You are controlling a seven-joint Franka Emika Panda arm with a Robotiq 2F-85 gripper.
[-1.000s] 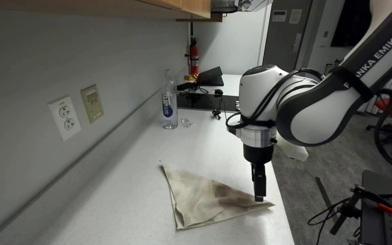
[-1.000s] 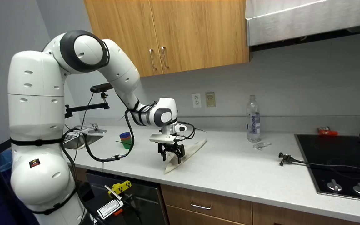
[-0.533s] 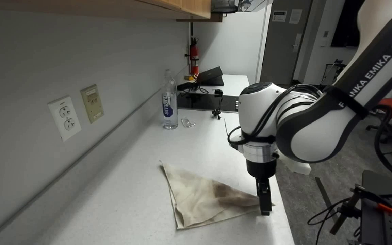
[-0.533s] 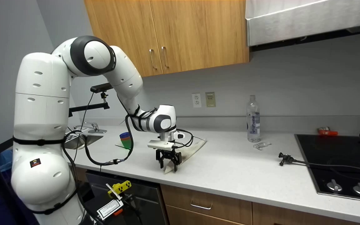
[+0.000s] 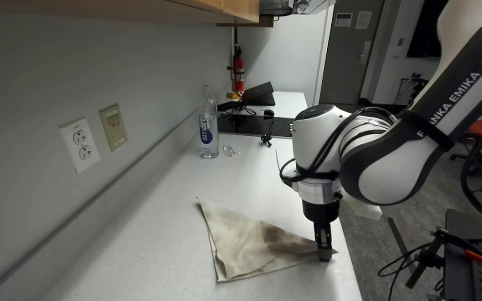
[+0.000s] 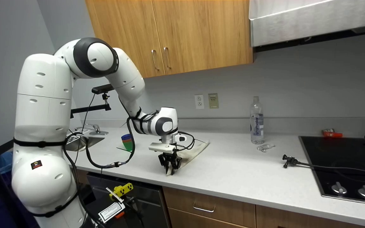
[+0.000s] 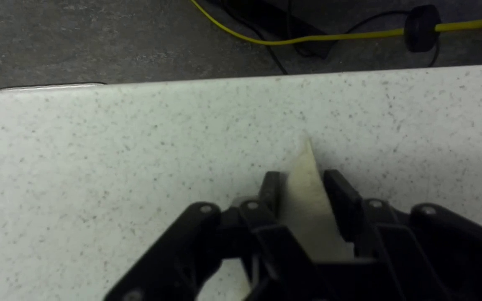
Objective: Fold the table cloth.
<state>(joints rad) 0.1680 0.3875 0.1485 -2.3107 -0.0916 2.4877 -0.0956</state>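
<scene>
The table cloth [image 5: 245, 242] lies on the counter as a folded, wrinkled triangle, off-white with brownish stains. Its narrow corner points to the counter's front edge, and in an exterior view the cloth [image 6: 195, 154] is partly behind the gripper. Pointing straight down at that corner, my gripper [image 5: 324, 258] has its tips at counter height. In the wrist view the cloth's corner [image 7: 306, 196] lies between the two fingers of the gripper [image 7: 301, 176], its tip sticking out past them. The jaws are part-way together, with a narrow gap still showing beside the cloth.
A clear bottle [image 6: 257, 122] stands by the wall, with a small clear plastic piece [image 6: 265, 147] beside it. Stacked coloured cups [image 6: 127, 141] stand near the sink. The counter's front edge [image 7: 161, 83] runs close beyond the fingertips. A cooktop [image 6: 344, 164] lies farther along.
My gripper has come down and toward the front edge onto the cloth's corner. Over the last half second its fingers have drawn closer together around it. The cloth has stayed in place.
</scene>
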